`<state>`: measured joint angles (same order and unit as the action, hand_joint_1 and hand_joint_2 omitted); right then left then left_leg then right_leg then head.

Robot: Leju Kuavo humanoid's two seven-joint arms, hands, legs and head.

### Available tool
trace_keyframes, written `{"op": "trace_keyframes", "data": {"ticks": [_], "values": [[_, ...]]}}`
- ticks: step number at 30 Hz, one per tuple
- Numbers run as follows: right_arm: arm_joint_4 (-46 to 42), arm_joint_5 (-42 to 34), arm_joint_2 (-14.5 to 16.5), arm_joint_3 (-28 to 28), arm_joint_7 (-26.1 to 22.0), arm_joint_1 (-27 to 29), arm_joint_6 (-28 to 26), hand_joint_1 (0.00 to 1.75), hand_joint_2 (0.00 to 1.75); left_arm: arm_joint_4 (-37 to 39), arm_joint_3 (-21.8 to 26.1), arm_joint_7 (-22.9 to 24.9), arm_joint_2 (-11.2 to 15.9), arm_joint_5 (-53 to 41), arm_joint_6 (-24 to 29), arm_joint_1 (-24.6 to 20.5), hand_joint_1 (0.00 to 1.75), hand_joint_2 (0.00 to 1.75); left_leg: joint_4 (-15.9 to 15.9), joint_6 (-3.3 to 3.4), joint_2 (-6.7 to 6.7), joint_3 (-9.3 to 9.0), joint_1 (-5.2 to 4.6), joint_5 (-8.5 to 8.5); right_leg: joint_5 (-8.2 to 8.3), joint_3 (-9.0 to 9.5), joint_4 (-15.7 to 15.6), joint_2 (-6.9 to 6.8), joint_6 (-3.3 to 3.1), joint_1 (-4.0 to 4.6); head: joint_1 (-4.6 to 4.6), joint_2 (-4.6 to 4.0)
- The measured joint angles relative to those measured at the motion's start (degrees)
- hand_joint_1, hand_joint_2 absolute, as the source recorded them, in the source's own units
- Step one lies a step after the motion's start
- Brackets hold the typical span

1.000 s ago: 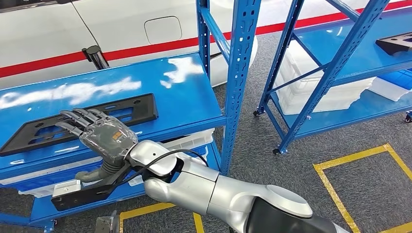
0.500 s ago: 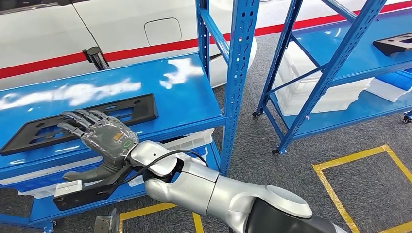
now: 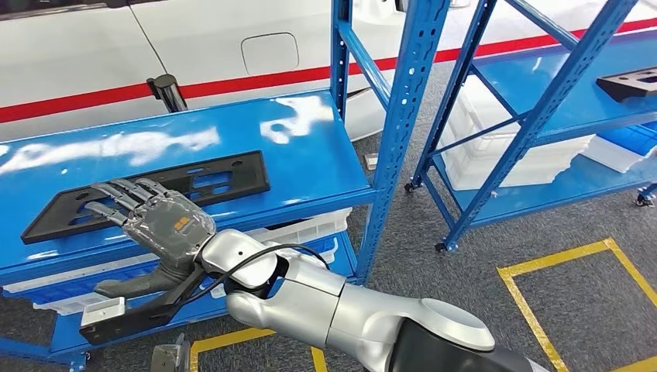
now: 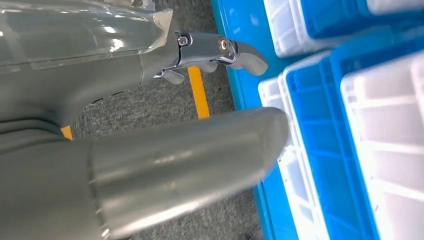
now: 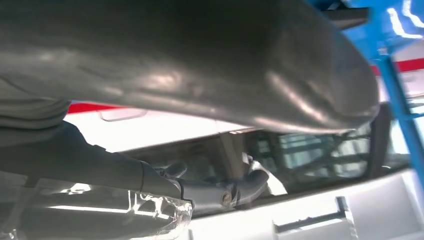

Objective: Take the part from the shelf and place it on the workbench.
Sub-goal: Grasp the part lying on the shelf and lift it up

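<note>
The part [image 3: 225,174] is a long flat black plate with slots, lying on the blue shelf [image 3: 310,155]. My right hand [image 3: 159,225] reaches in from below, palm down. Its spread fingers [image 3: 116,194] lie over the left half of the part and its thumb [image 3: 128,285] hangs below the shelf's front edge; it grips nothing. The right wrist view has that hand [image 5: 200,75] close up before the white car. My left hand [image 4: 150,165] hangs low with its fingers [image 4: 235,50] apart, holding nothing, beside blue and white bins [image 4: 350,125].
A blue shelf post [image 3: 399,132] stands just right of the part. A second blue rack at the right carries another black part [image 3: 631,81] and white bins [image 3: 503,147]. A white car [image 3: 232,39] with a red stripe is behind. Yellow tape [image 3: 573,256] marks the grey floor.
The whole picture has shifted a little to the right, so the camera has turned. My right hand still lies over the part, slightly further toward its left end.
</note>
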<state>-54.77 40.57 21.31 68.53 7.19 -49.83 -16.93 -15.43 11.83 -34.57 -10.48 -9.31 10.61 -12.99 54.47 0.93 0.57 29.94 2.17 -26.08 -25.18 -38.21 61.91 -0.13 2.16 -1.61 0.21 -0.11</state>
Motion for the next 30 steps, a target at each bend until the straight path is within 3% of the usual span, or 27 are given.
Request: {"op": "trace_keyframes", "data": {"ticks": [2, 3, 4, 5, 7, 8, 10, 12, 14, 17, 18, 19, 21, 23, 25, 28, 30], "values": [[0.1, 0.2, -0.3, 0.1, 0.0, 0.2, 0.2, 0.00, 0.00, 0.0, 0.2, 0.0, -0.2, 0.0, 0.1, 0.1, 0.00, 0.00, -0.2, 0.26, -0.46, 0.06, -0.08, 0.26, -3.10, -3.38, 7.6, 0.07, -0.44, -0.09, 0.05, 0.00], [0.2, 0.3, -0.4, 0.1, 0.0, 0.5, 0.2, 0.00, 0.00, 0.0, 0.2, 0.0, -0.3, 0.0, 0.1, 0.2, 0.00, 0.00, -0.2, 0.24, -0.81, 0.14, -0.09, 0.25, -4.00, -4.66, 10.5, 0.09, -0.33, -0.11, 0.06, 0.00], [0.2, 0.4, -0.6, 0.1, 0.0, 0.7, 0.3, 0.00, 0.00, 0.0, 0.3, 0.0, -0.3, -0.1, 0.1, 0.3, 0.00, 0.00, -0.1, 0.18, -1.25, 0.18, -0.06, 0.23, -4.06, -4.96, 11.4, 0.10, 0.04, -0.16, 0.05, 0.00], [0.2, 0.5, -0.7, 0.2, 0.0, 0.8, 0.3, 0.00, 0.00, 0.0, 0.4, 0.0, -0.4, -0.1, 0.1, 0.4, 0.00, 0.00, 0.0, 0.06, -1.73, 0.20, -0.01, 0.16, -3.22, -4.06, 9.8, 0.12, 0.59, -0.26, 0.05, 0.00], [0.3, 0.6, -0.7, 0.2, 0.0, 0.8, 0.3, 0.00, 0.00, 0.0, 0.5, 0.0, -0.5, -0.1, 0.1, 0.3, 0.00, 0.00, 0.7, -0.57, -2.72, 0.35, 0.10, -0.25, -0.57, 0.11, 2.1, 0.93, 1.66, -0.66, 0.07, 0.00], [0.3, 0.6, -0.7, 0.2, 0.0, 0.8, 0.4, 0.00, 0.00, 0.0, 0.6, 0.0, -0.5, -0.1, 0.1, 0.3, 0.00, 0.00, 1.2, -1.04, -3.22, 0.64, 0.06, -0.54, 0.22, 1.96, -1.2, 1.51, 1.73, -0.79, 0.05, 0.00], [0.3, 0.6, -0.7, 0.2, 0.0, 0.9, 0.4, 0.00, 0.00, 0.0, 0.7, 0.0, -0.6, -0.1, 0.1, 0.3, 0.00, 0.00, 1.8, -1.84, -3.91, 1.32, 0.05, -0.88, 0.36, 3.43, -3.9, 2.32, 1.13, -0.75, 0.04, 0.00], [0.3, 0.7, -0.6, 0.2, 0.0, 0.9, 0.5, 0.00, 0.00, 0.0, 0.7, 0.0, -0.6, -0.1, 0.1, 0.4, 0.00, 0.00, 1.8, -2.40, -4.23, 1.59, 0.38, -0.94, 0.31, 3.39, -3.8, 1.86, 0.23, -0.62, 0.02, 0.00], [0.3, 0.8, -0.4, 0.2, 0.0, 0.9, 0.6, 0.00, 0.00, 0.0, 0.7, 0.0, -0.6, -0.1, 0.2, 0.4, 0.00, 0.00, 3.7, -2.76, -3.13, 2.52, 0.54, -2.12, 0.26, 3.55, -3.9, 1.29, -0.66, -0.75, -0.02, 0.00], [0.3, 0.9, -0.1, 0.4, 0.0, 1.0, 0.9, 0.00, 0.00, 0.0, 0.8, 0.0, -0.6, 0.0, 0.2, 0.3, 0.00, 0.00, 14.2, -2.88, -1.23, 8.17, 0.48, -6.59, 0.00, 3.78, -4.0, 0.08, -1.63, -0.54, -0.07, 0.00], [0.3, 1.0, -0.1, 0.5, 0.0, 1.0, 1.0, 0.00, 0.00, 0.0, 0.8, 0.0, -0.6, 0.1, 0.2, 0.4, 0.00, 0.00, 17.3, -2.90, -1.04, 10.10, 0.48, -7.38, -0.08, 3.81, -4.0, -0.36, -1.80, -0.38, -0.07, 0.00], [0.3, 1.0, -0.2, 0.6, 0.0, 1.1, 1.1, 0.00, 0.00, 0.0, 0.8, 0.0, -0.6, 0.1, 0.3, 0.5, 0.00, 0.00, 18.5, -2.86, -0.89, 11.18, 0.48, -7.11, -0.15, 3.86, -4.0, -0.75, -1.88, -0.27, -0.07, 0.00], [0.3, 1.0, -0.1, 0.7, -0.1, 1.2, 1.2, 0.00, 0.00, 0.0, 0.9, 0.0, -0.5, 0.2, 0.3, 0.6, 0.00, 0.00, 14.8, -2.65, -0.34, 10.04, 0.48, -3.72, -0.36, 4.13, -4.0, -1.57, -1.88, -0.17, -0.08, 0.00], [0.3, 1.0, 0.0, 0.7, -0.1, 1.1, 1.2, 0.00, 0.00, 0.0, 0.9, -0.1, -0.4, 0.2, 0.3, 0.5, 0.00, 0.00, 7.4, -2.41, 1.52, 6.57, 0.24, -0.08, -0.70, 4.53, -4.0, -2.29, -1.51, 0.14, -0.07, 0.00], [0.3, 1.0, 0.0, 0.7, -0.1, 1.1, 1.3, 0.00, 0.00, 0.0, 1.0, -0.1, -0.4, 0.2, 0.3, 0.4, 0.00, 0.00, 3.8, -2.07, 2.40, 5.02, -0.28, 0.89, -0.95, 4.79, -4.0, -2.95, -0.90, 0.59, 0.04, 0.00], [0.2, 1.1, 0.2, 0.7, -0.3, 1.0, 1.5, 0.00, 0.00, 0.0, 1.2, -0.1, -0.4, 0.3, 0.3, 0.4, 0.00, 0.00, 3.6, -0.98, 0.75, 5.14, -0.91, 1.13, -1.26, 4.99, -4.0, -3.86, 0.17, 0.70, 0.13, 0.01], [0.0, 1.1, 0.3, 0.7, -0.4, 1.0, 1.6, 0.00, 0.00, 0.0, 1.5, -0.2, -0.4, 0.4, 0.4, 0.4, 0.00, 0.00, 3.2, -0.01, -0.25, 4.91, -0.91, 1.50, -3.06, 3.44, -0.6, -2.63, 0.23, 0.58, 0.14, 0.01]]}}
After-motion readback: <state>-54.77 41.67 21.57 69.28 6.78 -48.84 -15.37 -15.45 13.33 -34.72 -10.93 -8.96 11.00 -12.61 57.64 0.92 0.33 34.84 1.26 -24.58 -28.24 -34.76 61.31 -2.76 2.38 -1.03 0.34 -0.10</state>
